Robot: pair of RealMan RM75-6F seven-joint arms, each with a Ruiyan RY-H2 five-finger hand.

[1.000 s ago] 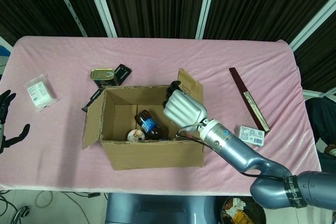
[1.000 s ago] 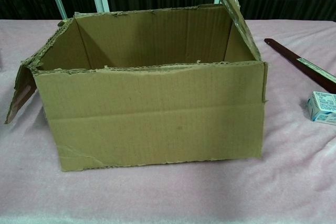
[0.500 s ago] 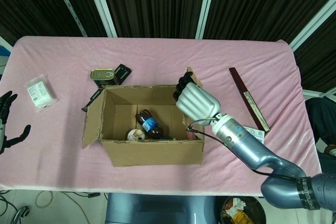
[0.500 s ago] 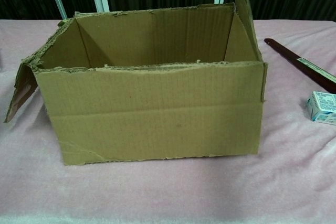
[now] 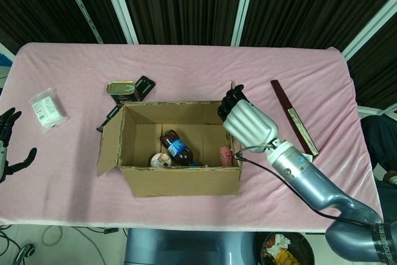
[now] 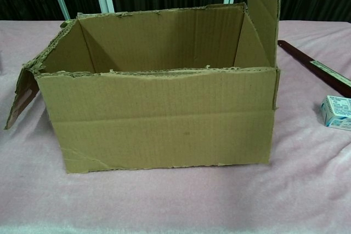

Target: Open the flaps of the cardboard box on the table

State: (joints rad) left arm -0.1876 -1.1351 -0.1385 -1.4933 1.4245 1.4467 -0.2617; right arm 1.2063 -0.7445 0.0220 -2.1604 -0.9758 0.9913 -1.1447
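We see one table (image 5: 186, 60) draped in a pink cloth, and behind it a dark slatted wall crossed by white bars. At the far left edge, the left hand (image 5: 8, 144) hovers off the table with its dark fingers spread apart, holding nothing. Just inside that edge lies one small white packet (image 5: 48, 108). Further in sit one flat tin (image 5: 121, 87) and, touching it, a black object (image 5: 141, 87) we cannot identify.

In the middle stands the single cardboard box (image 6: 159, 116), its top open. Its left flap (image 5: 108, 144) hangs outward and down; its right flap (image 6: 264, 12) stands nearly upright. Inside we count three things — one dark bottle (image 5: 175, 147) with a blue label, one small round item (image 5: 162, 160) beside it, one pinkish item (image 5: 226, 154) near the right wall.

The right hand (image 5: 248, 121) is at the box's right rim, its fingers curled together against the upright flap; whether they actually clamp it we cannot tell.

Right of the box lie one long dark ruler (image 5: 294, 116) and one small white carton (image 6: 335, 112) — near each other.
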